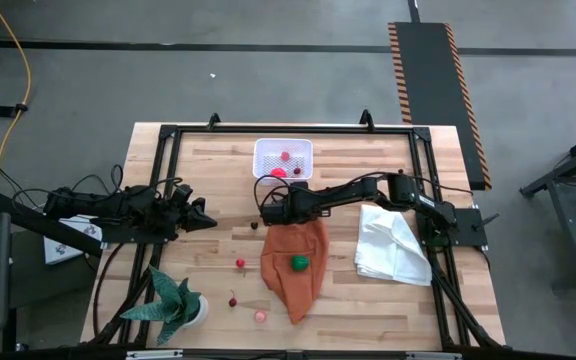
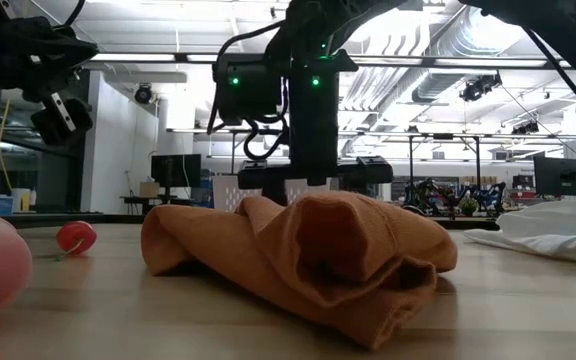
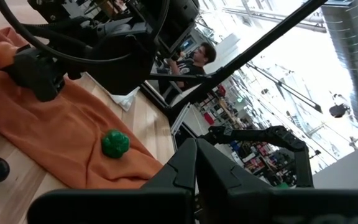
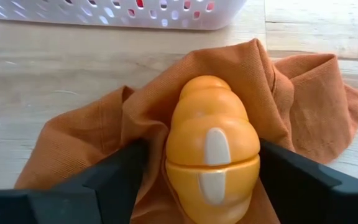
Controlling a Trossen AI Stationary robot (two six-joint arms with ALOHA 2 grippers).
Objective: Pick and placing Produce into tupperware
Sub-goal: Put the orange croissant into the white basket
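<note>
The white tub [image 1: 283, 158] stands near the table's far edge with red pieces in it. My right gripper [image 1: 268, 210] is low over the far end of the orange cloth [image 1: 293, 265] and is open. Its fingers stand on either side of an orange lobed toy fruit [image 4: 211, 146], which lies on the cloth. A green piece [image 1: 299, 263] also rests on the cloth. On the bare wood lie a red piece [image 1: 240, 263], a cherry [image 1: 233, 300], a pink piece [image 1: 260, 316] and a dark piece [image 1: 254, 225]. My left gripper [image 1: 203, 218] hangs shut at the table's left. My right gripper comes at the orange fruit [image 4: 253, 149] from above, one finger on each side of its widest part. One finger [image 4: 291, 177] reaches the fruit's edge, and the other [image 4: 120, 174] stands a little off, with cloth between. I cannot tell whether either finger touches it.
A crumpled white cloth [image 1: 393, 245] lies to the right of the orange cloth. A green spiky potted plant [image 1: 176, 303] stands at the near left corner. A black frame [image 1: 168, 135] runs around the table's edges. Bare wood shows between the tub and the cloths.
</note>
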